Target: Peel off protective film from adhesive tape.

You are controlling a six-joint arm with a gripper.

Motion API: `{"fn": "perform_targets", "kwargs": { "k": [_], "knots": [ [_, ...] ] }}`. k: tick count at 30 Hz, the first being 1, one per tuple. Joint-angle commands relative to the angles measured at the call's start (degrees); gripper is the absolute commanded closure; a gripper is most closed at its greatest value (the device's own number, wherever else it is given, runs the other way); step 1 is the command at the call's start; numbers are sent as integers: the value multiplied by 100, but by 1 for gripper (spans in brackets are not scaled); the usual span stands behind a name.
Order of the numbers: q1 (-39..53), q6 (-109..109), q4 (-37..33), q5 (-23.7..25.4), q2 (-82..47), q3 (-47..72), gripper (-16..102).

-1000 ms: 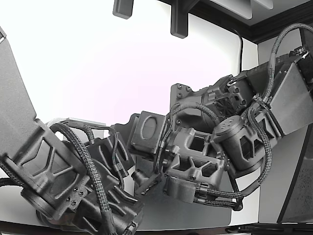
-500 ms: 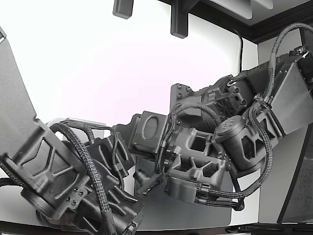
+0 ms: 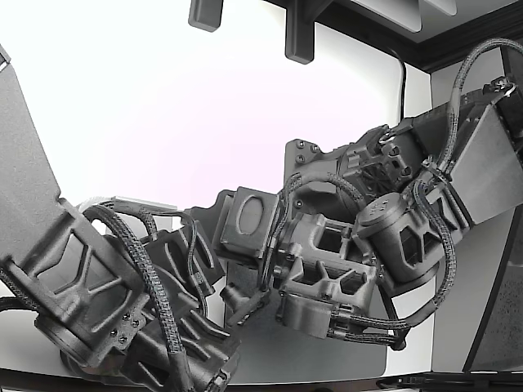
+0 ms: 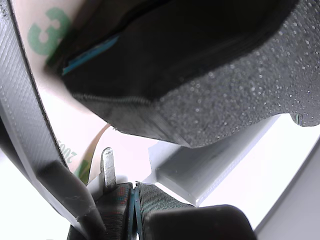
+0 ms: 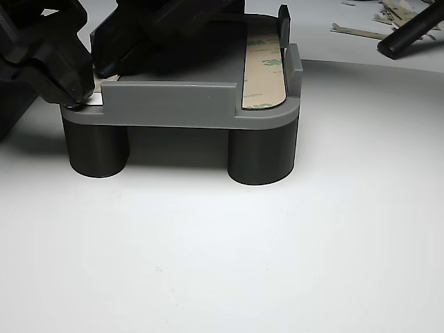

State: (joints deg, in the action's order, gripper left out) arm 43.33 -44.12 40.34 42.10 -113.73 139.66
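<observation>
In the other view, a grey fixture (image 5: 173,104) on two round legs carries adhesive tape whose beige, green-printed protective film (image 5: 265,69) lies along its right side. My black gripper (image 5: 80,94) sits at the fixture's near left corner, with a pale sliver under its tip. Close up in the wrist view, the ribbed pads (image 4: 150,197) of my gripper (image 4: 134,192) are pressed together. A curl of beige film (image 4: 92,145) runs down toward them beside a small metal tab (image 4: 107,165). More printed film (image 4: 45,30) shows behind a dark foam-like finger (image 4: 225,90). The exterior view only shows my gripper (image 3: 245,298) partly, between the arms.
Loose beige strips (image 5: 361,29) and a black rod (image 5: 413,31) lie on the white table at the other view's far right. A second dark arm (image 3: 90,278) with braided cables crowds the exterior view's left. The fixture's raised lip (image 4: 210,170) is close to the pads.
In the exterior view the wrist tilted slightly and came back. Its place is almost the same as a second ago.
</observation>
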Motion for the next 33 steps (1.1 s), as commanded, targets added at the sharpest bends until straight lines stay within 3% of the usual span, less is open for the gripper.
{"fn": "perform_targets", "kwargs": {
  "k": [1, 33],
  "knots": [
    [-132, -18, -88, 18, -53, -70, 97],
    [-132, 123, 703, -105, -167, -439, 97]
  ]
}}
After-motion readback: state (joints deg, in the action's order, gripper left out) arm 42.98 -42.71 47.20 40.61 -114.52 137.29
